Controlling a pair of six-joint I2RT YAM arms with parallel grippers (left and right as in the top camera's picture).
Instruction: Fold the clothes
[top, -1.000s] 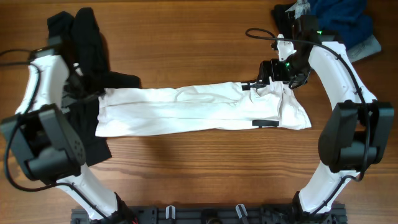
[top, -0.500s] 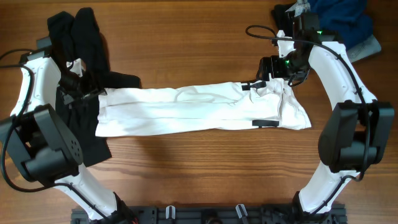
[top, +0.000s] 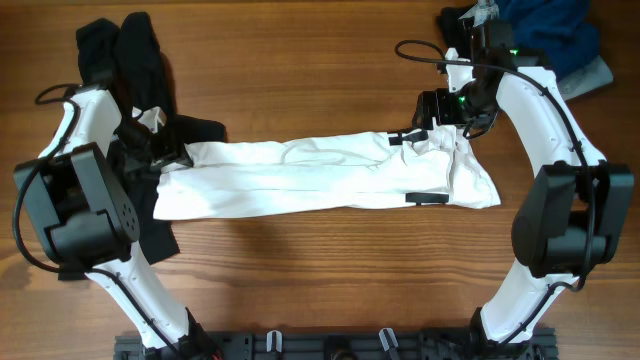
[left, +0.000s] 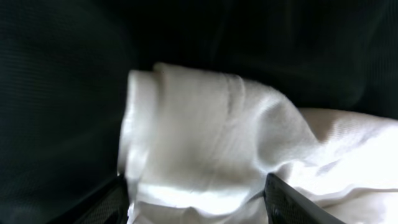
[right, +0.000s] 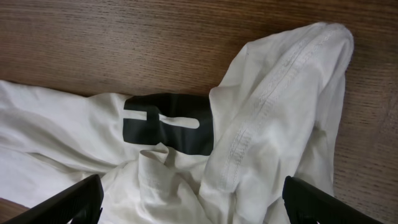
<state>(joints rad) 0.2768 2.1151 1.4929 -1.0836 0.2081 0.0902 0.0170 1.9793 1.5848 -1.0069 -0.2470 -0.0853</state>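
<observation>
The shirt (top: 320, 178) lies in the middle of the table (top: 300, 60) as a long, narrow white band. Its long axis runs from the left edge toward the right edge, parallel to the near edge. This direction matters most for the coming move, because each arm stands at one end of the band and both are at its far long side.

The left gripper (top: 165, 150) is at the far left corner of the shirt, where the white cloth meets a pile of black clothes (top: 135, 60). In the left wrist view a thick roll of white cloth fills the space between the two fingers and touches both. The jaws are only partly apart, so I judge that they are still closing on this corner of the shirt.

The right gripper (top: 418, 135) is above the far side of the right end. Its jaws are wide apart and they hold nothing. Below them are a loose flap with a stitched hem and a black print (right: 168, 124), and the flap lies a little to the right of the middle of the gripper.

I think the next step is to bring one short end over toward the other, along the long axis. The left arm is nearer to the left end and seems ready. The right gripper must first go down and close on the hem below it. The blue clothes (top: 545, 25) in the far right corner are well apart from the shirt.
</observation>
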